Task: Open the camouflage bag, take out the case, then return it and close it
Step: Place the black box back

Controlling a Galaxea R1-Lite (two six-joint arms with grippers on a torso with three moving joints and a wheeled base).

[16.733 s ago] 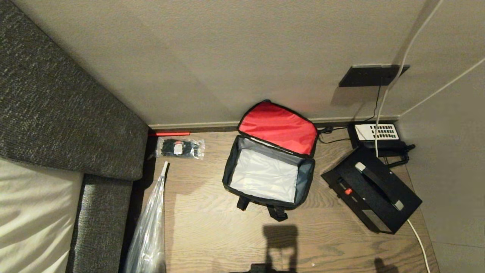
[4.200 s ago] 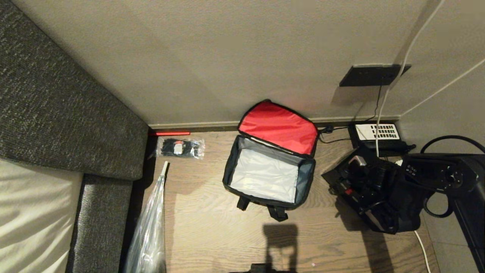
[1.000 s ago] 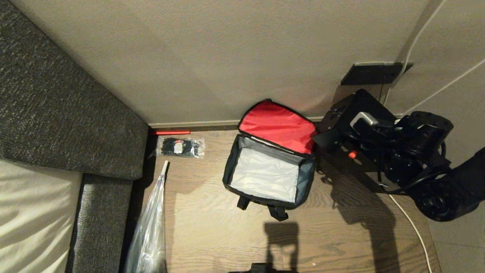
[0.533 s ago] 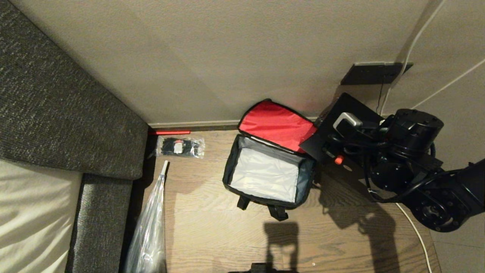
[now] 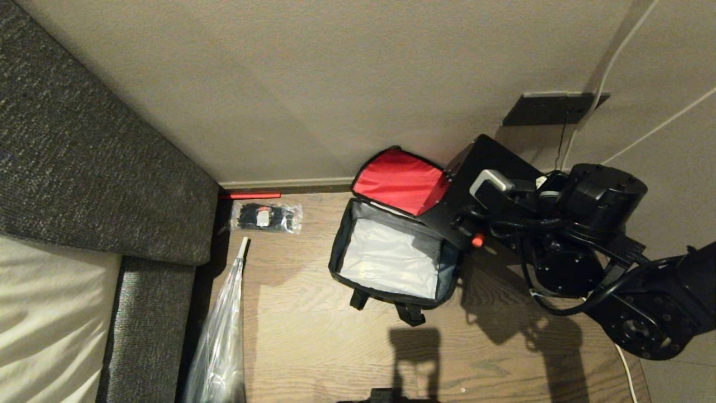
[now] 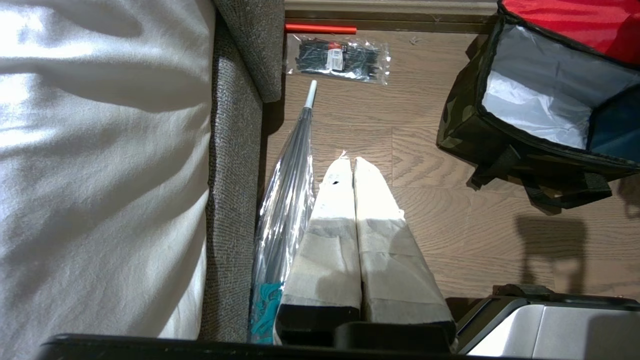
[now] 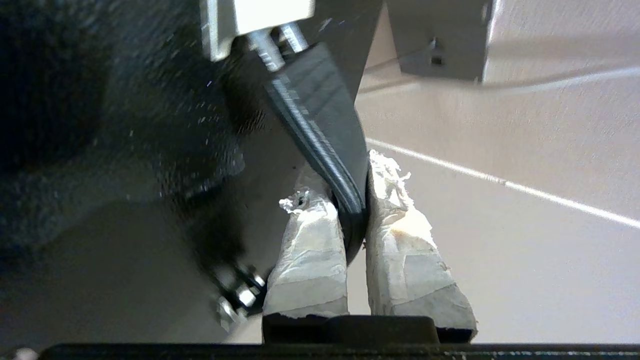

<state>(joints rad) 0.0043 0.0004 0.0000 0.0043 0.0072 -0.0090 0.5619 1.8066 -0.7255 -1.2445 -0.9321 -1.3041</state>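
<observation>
in the head view, the camouflage bag (image 5: 391, 263) sits open on the wooden floor (image 5: 313, 347) at centre frame, its red lid (image 5: 400, 179) leaning back against the wall and its pale lined cavity facing up at us. our right end effector (image 5: 506, 196) is at centre right, clamped on the handle of the black case (image 5: 475, 184), which hangs lifted with its corner over the lid's right edge. the case lies up and to the right of the bag's mouth — so, as we judge it, the coming move runs down and left in the frame. the case's long axis runs diagonally, upper left to lower right, and the bag's mouth is likewise longer from upper left to lower right; we expect only a slight turn is needed before lowering. a packet of cable ties (image 5: 265, 218) lies at left centre, well apart.

in the left wrist view, our left end effector (image 6: 352, 165) has its taped fingers pressed together with nothing between them, hanging over bare floor beside a clear folded umbrella (image 6: 287, 200). the bag shows at upper right of that frame, apart from it — this arm is the farther one and idle.

in the right wrist view, the two taped fingers (image 7: 310, 250) pinch the case's black handle strap (image 7: 325, 135) tightly, the case body filling the left of the frame.
</observation>
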